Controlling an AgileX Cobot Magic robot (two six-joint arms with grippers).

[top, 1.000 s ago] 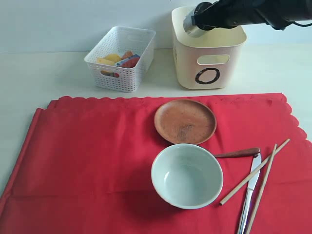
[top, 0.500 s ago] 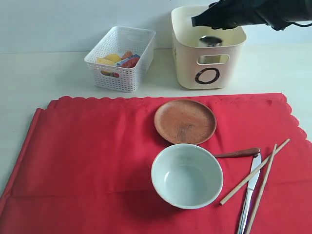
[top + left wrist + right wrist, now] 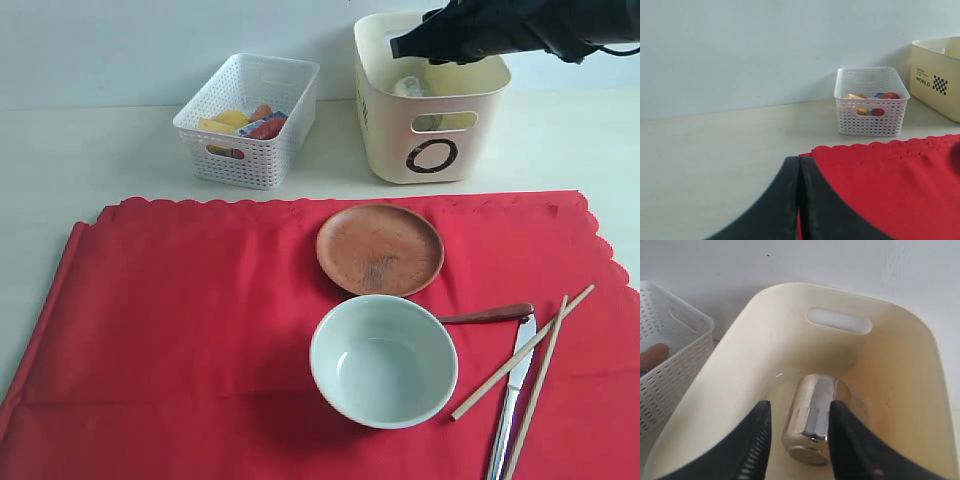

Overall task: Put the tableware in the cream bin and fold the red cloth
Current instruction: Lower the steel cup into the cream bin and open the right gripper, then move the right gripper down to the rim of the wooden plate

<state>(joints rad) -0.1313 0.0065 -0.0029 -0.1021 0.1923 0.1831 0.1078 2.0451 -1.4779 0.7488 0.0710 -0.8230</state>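
Right wrist view: the right end effector point(image 3: 801, 407) hangs over the cream bin point(image 3: 900, 405) with its jaws apart and nothing between them. The steel cup point(image 3: 812, 415) lies on its side on the bin floor, released. Hazard one: on its side the cup is free to roll, and a plate or bowl lowered onto it may seat crooked or knock against the bin wall. Hazard two: the fingers sit close to the rim, so a slanted withdrawal could hook the wall and shift the light bin at the upper right of the exterior frame. On the red cloth point(image 3: 200, 320), the wooden plate point(image 3: 380, 250) and pale bowl point(image 3: 384, 360) occupy the centre. At lower right the spoon point(image 3: 490, 315), knife point(image 3: 512, 395) and chopsticks point(image 3: 540, 380) touch or cross, so lifting one is likely to drag or flick its neighbours. Folding before all five items are removed would spill them onto the bench point(image 3: 100, 160). The left end effector point(image 3: 799, 195) is clenched on nothing near the cloth's edge.
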